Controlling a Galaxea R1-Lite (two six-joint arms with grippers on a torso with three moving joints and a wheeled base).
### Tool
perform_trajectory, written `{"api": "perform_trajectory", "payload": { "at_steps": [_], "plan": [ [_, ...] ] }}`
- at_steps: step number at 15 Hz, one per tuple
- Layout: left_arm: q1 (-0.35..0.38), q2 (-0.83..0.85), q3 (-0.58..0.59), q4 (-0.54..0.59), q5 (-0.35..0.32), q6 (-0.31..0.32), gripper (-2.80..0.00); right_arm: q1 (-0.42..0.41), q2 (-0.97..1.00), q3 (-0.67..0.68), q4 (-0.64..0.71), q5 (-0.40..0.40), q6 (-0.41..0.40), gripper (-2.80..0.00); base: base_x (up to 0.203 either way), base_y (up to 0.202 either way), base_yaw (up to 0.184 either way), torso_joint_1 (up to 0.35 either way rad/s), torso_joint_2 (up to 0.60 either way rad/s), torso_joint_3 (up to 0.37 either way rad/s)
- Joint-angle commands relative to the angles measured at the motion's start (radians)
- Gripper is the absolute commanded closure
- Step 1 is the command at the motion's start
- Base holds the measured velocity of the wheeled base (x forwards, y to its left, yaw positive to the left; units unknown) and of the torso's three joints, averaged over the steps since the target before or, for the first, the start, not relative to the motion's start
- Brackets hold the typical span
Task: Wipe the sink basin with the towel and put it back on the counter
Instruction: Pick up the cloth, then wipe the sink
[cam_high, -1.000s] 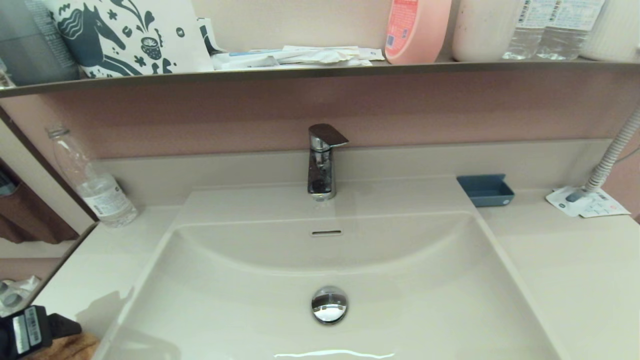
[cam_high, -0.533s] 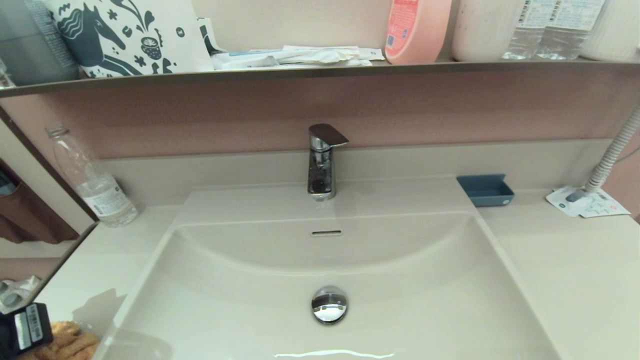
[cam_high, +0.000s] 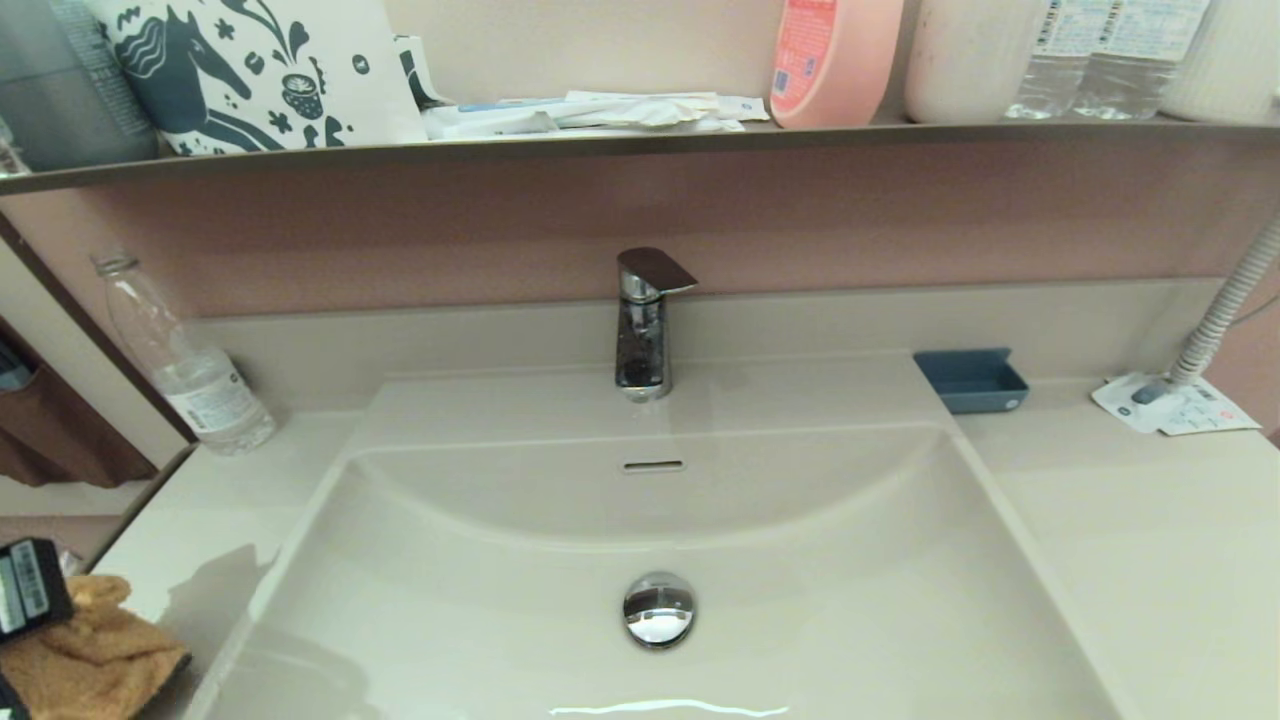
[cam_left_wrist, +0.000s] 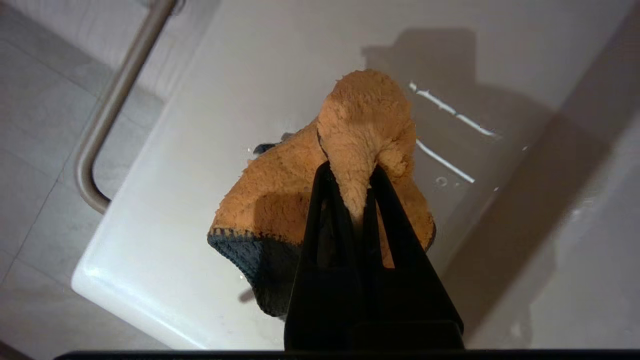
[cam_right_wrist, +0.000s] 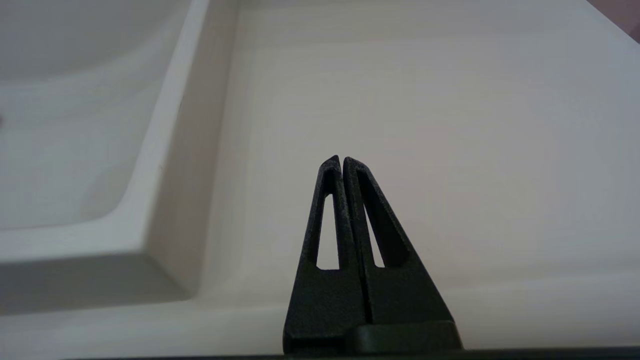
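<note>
Clearly, the left end effector (cam_left_wrist: 356, 182) is clenched on a pinched fold of the towel (cam_left_wrist: 320, 185), the rest of the cloth drooping beneath it, dark trim lowest. It hangs over the near-left corner of the worktop (cam_high: 200, 520), just beside the rim of the sink basin (cam_high: 480, 610); whether the lowest fold touches the surface cannot be told.

The grip takes only a narrow ridge of fluffy pile, so a quick swing toward the basin could, I judge, let the cloth slide out, and this corner sits close to the worktop's outer edge, with floor and a metal rail (cam_left_wrist: 112, 107) below. A drop here might go over the side. The hanging bulk could also catch the basin rim on the way in.

The right end effector (cam_right_wrist: 342, 160) is pressed shut on nothing, parked over the worktop on the basin's other side.

The worktop is glossy, throwing reflections, with a few small droplets near the towel. Around it stand a faucet (cam_high: 645, 325), a water bottle (cam_high: 185, 365), a blue tray (cam_high: 970, 380) and a shelf (cam_high: 640, 143) above.
</note>
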Motion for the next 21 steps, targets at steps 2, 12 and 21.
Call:
{"api": "perform_trajectory", "payload": {
  "at_steps": [2, 12, 21],
  "plan": [
    [-0.017, -0.092, -0.141, 0.160, -0.017, -0.002, 0.00, 0.000, 0.001, 0.000, 0.000, 0.000, 0.001, 0.00, 0.000, 0.000, 0.000, 0.000, 0.00, 0.000],
    [-0.102, -0.227, -0.600, 0.793, -0.562, -0.026, 0.00, 0.000, 0.001, 0.000, 0.000, 0.000, 0.000, 0.00, 0.000, 0.000, 0.000, 0.000, 0.00, 0.000],
    [-0.129, -0.203, -0.359, 0.448, -0.708, -0.028, 0.00, 0.000, 0.001, 0.000, 0.000, 0.000, 0.001, 0.00, 0.000, 0.000, 0.000, 0.000, 0.00, 0.000]
  ]
}}
